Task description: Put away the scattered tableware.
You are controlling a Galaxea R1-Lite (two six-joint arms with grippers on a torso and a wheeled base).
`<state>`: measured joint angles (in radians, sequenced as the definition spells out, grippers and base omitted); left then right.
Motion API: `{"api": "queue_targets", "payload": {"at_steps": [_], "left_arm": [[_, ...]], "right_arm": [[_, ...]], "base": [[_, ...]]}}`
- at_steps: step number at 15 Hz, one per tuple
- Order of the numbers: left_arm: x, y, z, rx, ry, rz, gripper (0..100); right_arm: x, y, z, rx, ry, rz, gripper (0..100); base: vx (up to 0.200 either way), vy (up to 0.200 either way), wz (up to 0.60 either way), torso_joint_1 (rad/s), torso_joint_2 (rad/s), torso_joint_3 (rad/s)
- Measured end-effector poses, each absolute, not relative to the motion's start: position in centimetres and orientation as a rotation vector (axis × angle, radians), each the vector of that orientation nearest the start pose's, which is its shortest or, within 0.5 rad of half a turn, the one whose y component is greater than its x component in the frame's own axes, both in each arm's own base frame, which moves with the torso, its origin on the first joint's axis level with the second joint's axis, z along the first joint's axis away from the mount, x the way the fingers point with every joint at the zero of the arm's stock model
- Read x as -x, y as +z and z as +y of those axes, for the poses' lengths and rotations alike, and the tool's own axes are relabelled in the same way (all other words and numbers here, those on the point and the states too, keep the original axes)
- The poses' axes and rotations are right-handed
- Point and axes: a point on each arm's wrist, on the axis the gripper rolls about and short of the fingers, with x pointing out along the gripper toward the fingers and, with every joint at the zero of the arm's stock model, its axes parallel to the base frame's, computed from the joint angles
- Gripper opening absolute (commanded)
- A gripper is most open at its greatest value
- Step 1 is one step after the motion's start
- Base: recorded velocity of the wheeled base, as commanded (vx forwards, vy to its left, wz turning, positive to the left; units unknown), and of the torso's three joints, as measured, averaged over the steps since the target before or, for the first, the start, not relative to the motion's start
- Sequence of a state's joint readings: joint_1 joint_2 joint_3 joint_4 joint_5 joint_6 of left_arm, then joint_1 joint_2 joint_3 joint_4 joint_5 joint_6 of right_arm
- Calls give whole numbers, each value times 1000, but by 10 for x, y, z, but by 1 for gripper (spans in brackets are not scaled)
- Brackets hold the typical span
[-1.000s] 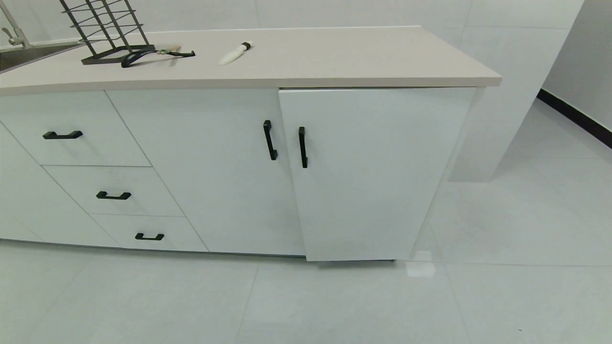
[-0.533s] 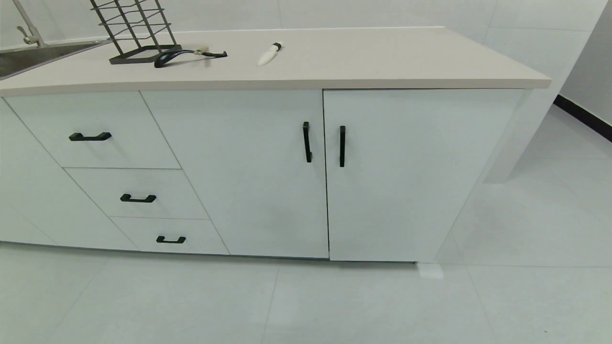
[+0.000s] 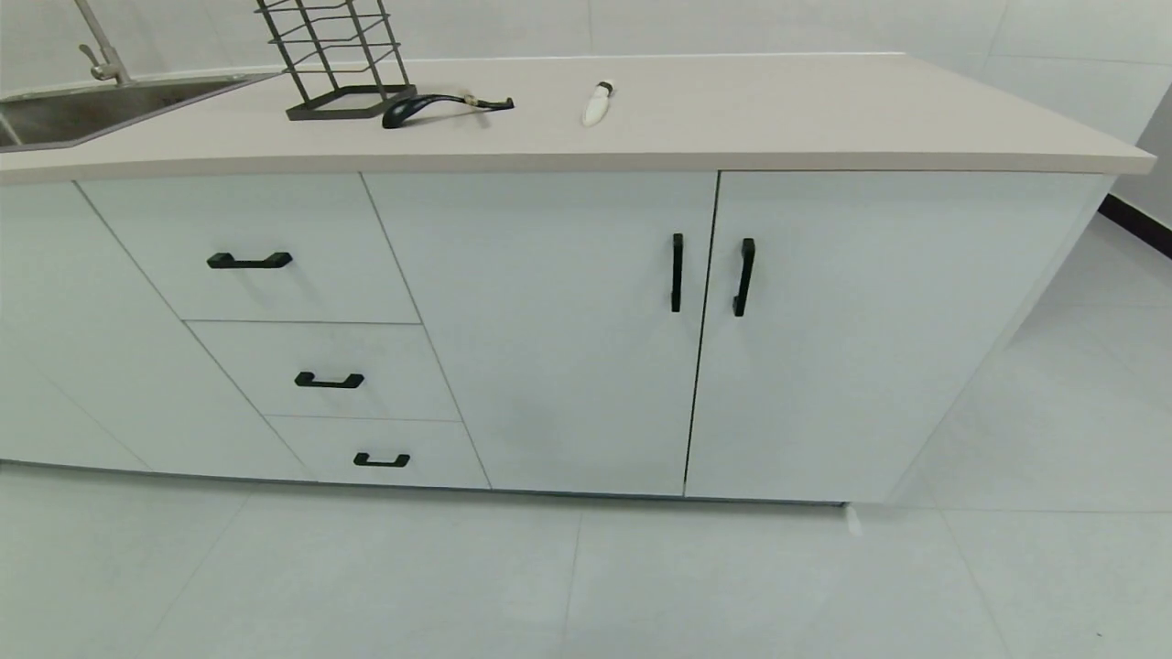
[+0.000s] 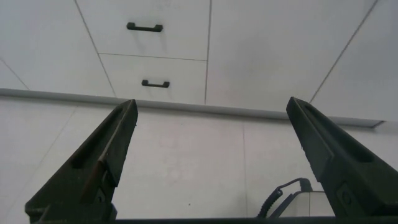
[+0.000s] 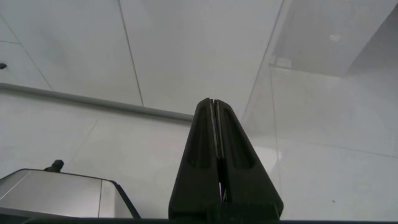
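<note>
Our left gripper [image 4: 211,106] hangs spread wide, facing the floor [image 4: 186,149] and lower drawers [image 4: 155,56]. Our right gripper [image 5: 214,106] is pressed closed. On the countertop [image 3: 824,110], a black ladle [image 3: 430,103] lies just beside the wire rack [image 3: 334,55], with a white utensil [image 3: 596,103], perhaps a knife, nearby.

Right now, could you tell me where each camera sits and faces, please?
Head view: on the head, looking forward and down at the counter, rack, black utensil and cabinet.
Left wrist view: on the left wrist, facing the lower drawers and floor, framed by the open left hand.
Right wrist view: on the right wrist, facing the foot of the cabinet and floor past the shut right hand.
Shared: head and left wrist views both show the lower drawers.
</note>
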<state>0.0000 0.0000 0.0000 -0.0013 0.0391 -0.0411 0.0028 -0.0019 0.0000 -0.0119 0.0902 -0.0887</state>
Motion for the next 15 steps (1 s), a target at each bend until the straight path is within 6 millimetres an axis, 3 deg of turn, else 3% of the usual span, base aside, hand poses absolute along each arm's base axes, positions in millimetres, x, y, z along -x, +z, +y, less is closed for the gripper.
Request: {"api": "queue_targets", "payload": {"at_steps": [6,8,15], "left_arm": [[23,76,1,43,40,-2,100],[23,76,1,43,41,-2,100],[23,76,1,42,40,-1,100]], "right_arm": [[23,77,2,89,92,-18,0],[23,77,2,88,92,-17,0],[23,77,2,87,92,-18,0]], "base": [[200,0,0,1,2,2],[200,200,0,10,2,2],[0,200,0,4,2,1]]}}
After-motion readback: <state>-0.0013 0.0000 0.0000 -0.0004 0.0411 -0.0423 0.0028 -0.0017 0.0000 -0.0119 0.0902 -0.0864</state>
